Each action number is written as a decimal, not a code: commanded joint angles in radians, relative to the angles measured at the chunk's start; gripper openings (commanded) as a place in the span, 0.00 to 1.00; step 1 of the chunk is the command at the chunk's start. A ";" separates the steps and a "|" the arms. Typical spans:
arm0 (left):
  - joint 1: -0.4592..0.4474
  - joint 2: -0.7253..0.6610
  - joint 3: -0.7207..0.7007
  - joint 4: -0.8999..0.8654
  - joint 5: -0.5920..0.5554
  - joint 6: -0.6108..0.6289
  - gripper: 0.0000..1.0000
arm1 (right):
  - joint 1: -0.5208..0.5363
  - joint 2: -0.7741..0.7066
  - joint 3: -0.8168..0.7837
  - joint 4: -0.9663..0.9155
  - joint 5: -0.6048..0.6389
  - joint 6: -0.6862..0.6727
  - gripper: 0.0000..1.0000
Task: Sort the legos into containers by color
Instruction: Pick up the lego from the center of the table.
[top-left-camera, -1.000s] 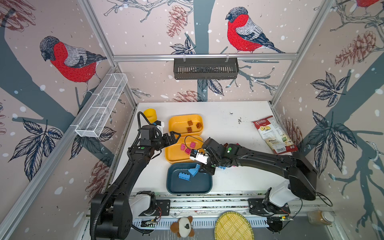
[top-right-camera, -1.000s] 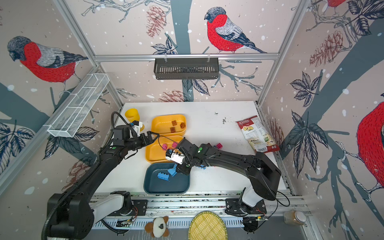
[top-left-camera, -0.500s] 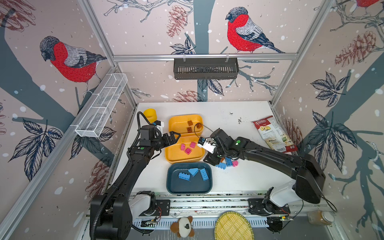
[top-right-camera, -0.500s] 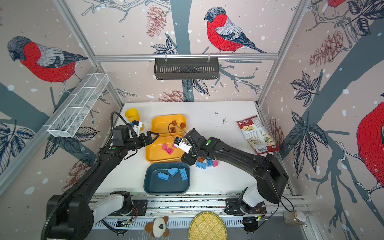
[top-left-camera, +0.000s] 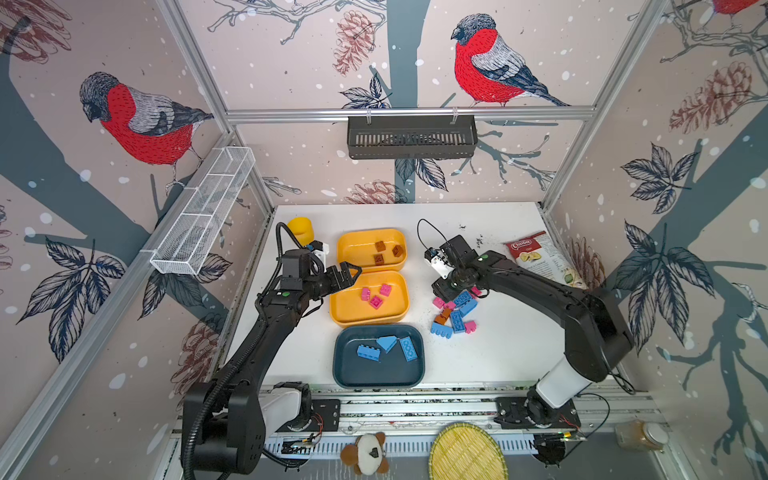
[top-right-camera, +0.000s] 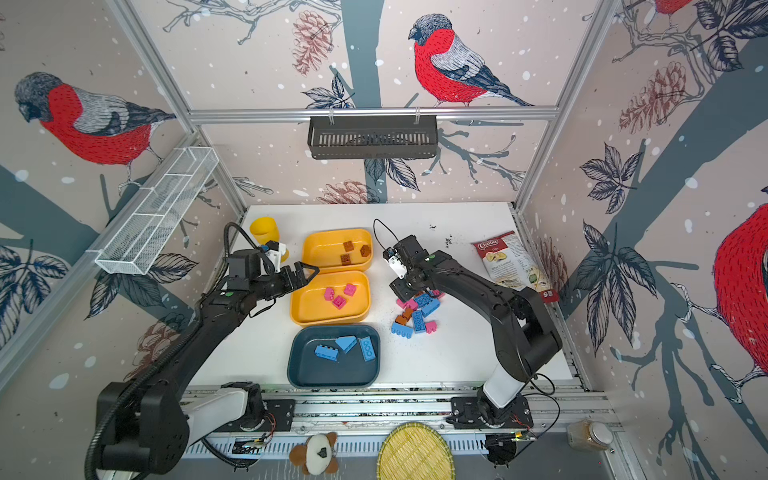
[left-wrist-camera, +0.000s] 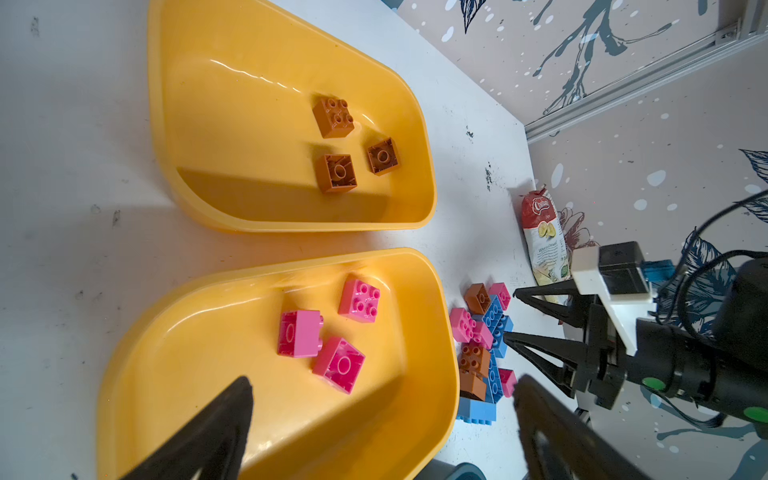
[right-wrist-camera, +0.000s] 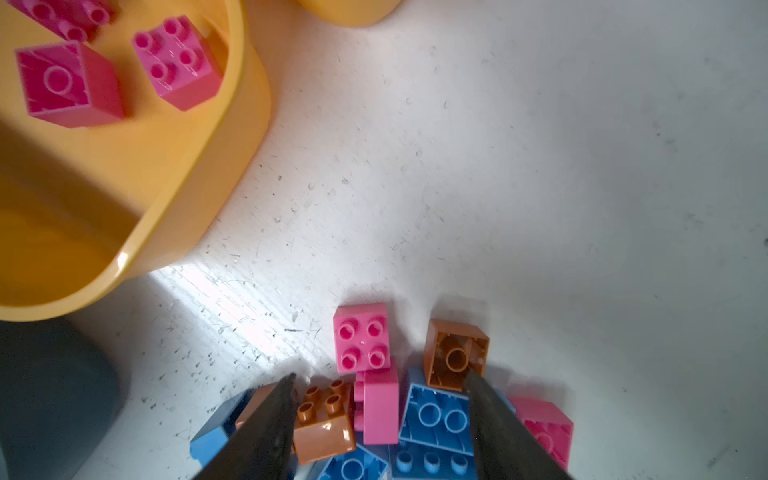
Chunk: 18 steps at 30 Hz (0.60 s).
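Three brown legos are held in the far yellow tray, three pink legos in the middle yellow tray, three blue legos in the teal tray. The loose pile beside them is partly hidden by the parted right gripper; the left gripper is spread wide, empty.

teal tray blurred, half off-frame

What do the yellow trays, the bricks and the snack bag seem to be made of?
Yellow trays: moulded plastic, glossy; bright streaks on the smooth floor.
Bricks: hard plastic, shiny; highlights on studs and faces.
Snack bag: thin printed film, probably plastic; slightly creased, finish unclear.
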 joint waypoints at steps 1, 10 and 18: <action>0.002 0.007 0.006 0.020 0.013 0.012 0.97 | -0.001 0.034 0.007 0.009 0.009 -0.030 0.66; 0.002 0.014 -0.003 0.027 0.014 0.012 0.97 | 0.022 0.143 0.030 0.015 0.046 -0.038 0.63; 0.003 0.014 -0.007 0.027 0.015 0.013 0.97 | 0.039 0.216 0.048 -0.006 0.090 -0.035 0.54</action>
